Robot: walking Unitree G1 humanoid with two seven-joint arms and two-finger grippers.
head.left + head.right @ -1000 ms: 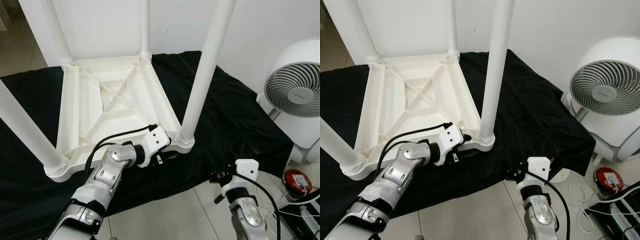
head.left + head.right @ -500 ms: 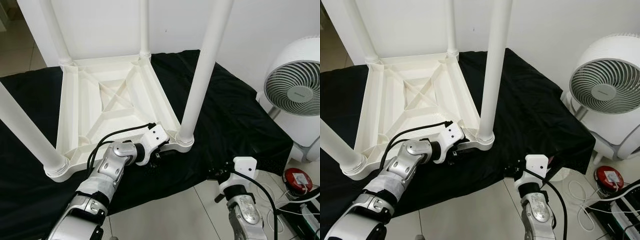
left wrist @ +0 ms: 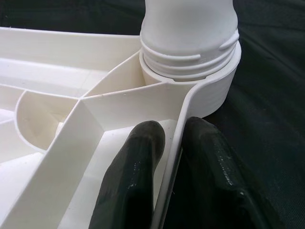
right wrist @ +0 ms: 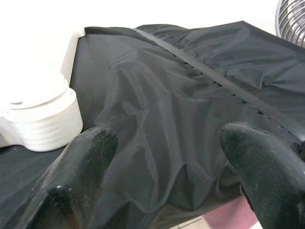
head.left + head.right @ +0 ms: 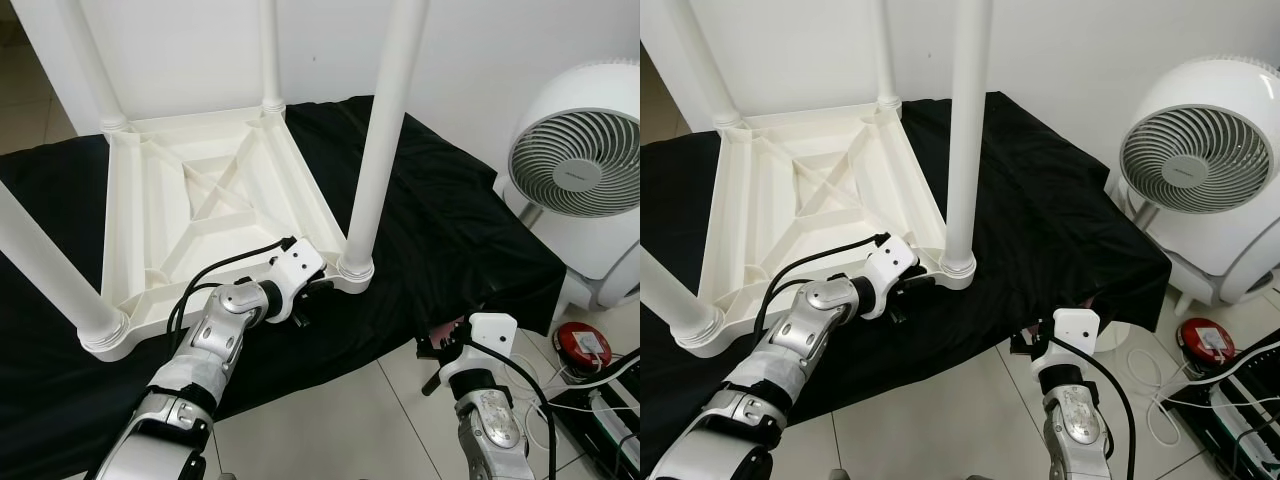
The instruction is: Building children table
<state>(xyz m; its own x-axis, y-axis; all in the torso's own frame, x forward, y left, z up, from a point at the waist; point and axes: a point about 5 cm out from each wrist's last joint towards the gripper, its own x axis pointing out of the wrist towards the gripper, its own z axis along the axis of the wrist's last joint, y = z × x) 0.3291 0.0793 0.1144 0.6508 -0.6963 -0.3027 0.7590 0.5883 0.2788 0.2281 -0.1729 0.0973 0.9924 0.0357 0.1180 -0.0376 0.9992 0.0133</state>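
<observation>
**A:** What is the left pincer [image 3: 167, 157] doing?

**B:** It is pinched narrow on the thin outer rim of the upturned children's table [image 5: 215, 205], one black finger inside the rim and one outside, right beside the socket of the near leg [image 5: 380, 140]. In the left eye view that sits just below the centre of the frame.

**A:** And the other arm?

**B:** The right pincer [image 4: 162, 186] hangs wide apart, holding nothing, in the lower right of the head views, over the edge of the black cloth [image 5: 450, 240].

**A:** Where does the table lie?

**B:** Top face down on the cloth, filling the upper left, with its four round legs pointing up.

**A:** How would it handle?

**B:** I judge it light and stiff. It looks like moulded white plastic, smooth and slightly glossy, with a crossed web of ribs under the top. The rim is narrow and could flex or slip between the fingers. A rib or the thick ridged collar at a leg socket looks the firmer hold.

**A:** Anything nearby?

**B:** A white round fan [image 5: 580, 175] at the right, well apart from the table.
</observation>
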